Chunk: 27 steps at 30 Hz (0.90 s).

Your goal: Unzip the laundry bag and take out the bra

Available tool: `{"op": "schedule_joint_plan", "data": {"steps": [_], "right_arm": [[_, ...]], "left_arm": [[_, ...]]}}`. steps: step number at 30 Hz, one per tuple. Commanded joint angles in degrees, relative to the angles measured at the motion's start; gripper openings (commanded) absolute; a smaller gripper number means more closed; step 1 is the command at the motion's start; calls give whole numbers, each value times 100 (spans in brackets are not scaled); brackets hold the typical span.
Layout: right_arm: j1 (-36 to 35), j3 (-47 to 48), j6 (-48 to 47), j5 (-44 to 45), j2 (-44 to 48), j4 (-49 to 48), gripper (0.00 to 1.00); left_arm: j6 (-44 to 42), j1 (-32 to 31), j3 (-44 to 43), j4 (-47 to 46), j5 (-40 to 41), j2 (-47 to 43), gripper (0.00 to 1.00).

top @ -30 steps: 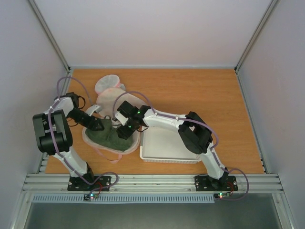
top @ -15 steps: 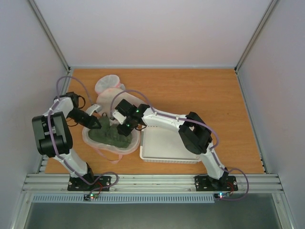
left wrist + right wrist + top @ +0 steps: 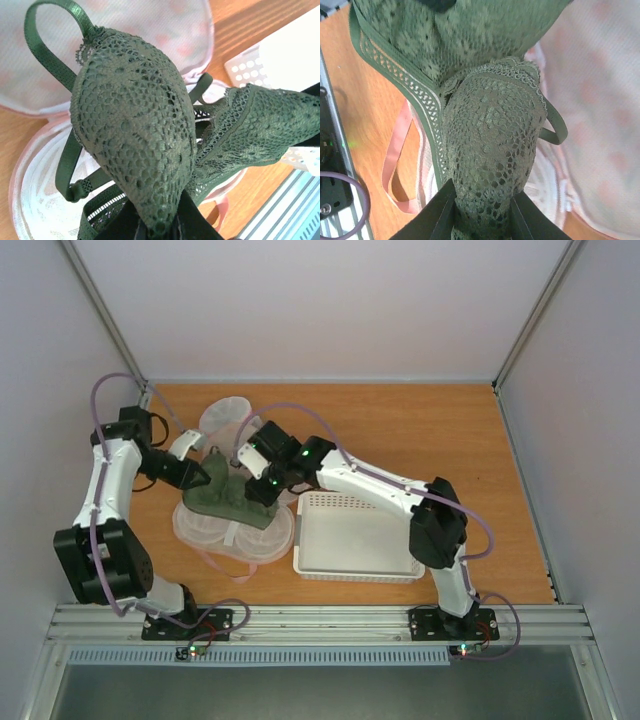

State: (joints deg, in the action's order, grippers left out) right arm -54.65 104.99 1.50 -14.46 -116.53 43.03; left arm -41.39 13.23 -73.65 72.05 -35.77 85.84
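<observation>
The bra point(image 3: 228, 498) raised from the opened laundry bag point(image 3: 238, 536)
The bag lies unzipped on the counter point(image 3: 420, 430); the bra hangs just above it, clamped by the left end effector point(image 3: 197, 477) and right end effector point(image 3: 262, 490). Setting it aside likely remains. A second ago it sat inside the bag.

Bra point(image 3: 224, 502) hangs above the open laundry bag point(image 3: 262, 538). Left gripper point(image 3: 203, 478) is clamped on its 10 o'clock end and right gripper point(image 3: 262, 490) on its 3 o'clock end. White basket point(image 3: 360, 540) sits just beside the bag at 3 o'clock. Round mesh pouch point(image 3: 222, 416) lies at the bra's 12 o'clock.
</observation>
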Motion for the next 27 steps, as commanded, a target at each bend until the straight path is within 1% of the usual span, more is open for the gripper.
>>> {"op": "schedule_joint_plan", "data": {"steps": [1,4,7,10,12,16,18,20,22,24,27], "right_arm": [[206,278,-264,42,679,370,21],[368,85,-252,279,1124,685,21],[524,-384,-175,547,1684,940,21],[629,-1228,109,780,2367,1078,20],[685,-1750,275,937,2797,1217,20],[815,-2742,461,1215,3540,1452,20],[904,-3067,496,1359,3775,1626,21],[977,-3215,529,1323,3997,1576,22],[999,-3139,524,1414,4061,1642,23],[1022,-2988,473,1732,4043,1735,24],[1051,-2836,261,1905,3895,1819,24]], "left_arm": [[668,-428,-383,271,-238,-428,7],[1242,-914,-452,38,-291,-659,7],[1966,-1502,-434,-330,-255,-778,6],[2799,-2145,-140,-909,-157,-872,5],[3532,-2582,44,-1309,-98,-881,4],[4581,-3379,307,-1855,-10,-741,3],[4920,-3673,424,-2071,85,-677,3],[5182,-3923,476,-2174,304,-562,3],[5384,-4202,512,-2274,493,-454,3],[5588,-4547,533,-2340,595,-348,3],[5766,-4884,517,-2423,859,-168,3]]}}
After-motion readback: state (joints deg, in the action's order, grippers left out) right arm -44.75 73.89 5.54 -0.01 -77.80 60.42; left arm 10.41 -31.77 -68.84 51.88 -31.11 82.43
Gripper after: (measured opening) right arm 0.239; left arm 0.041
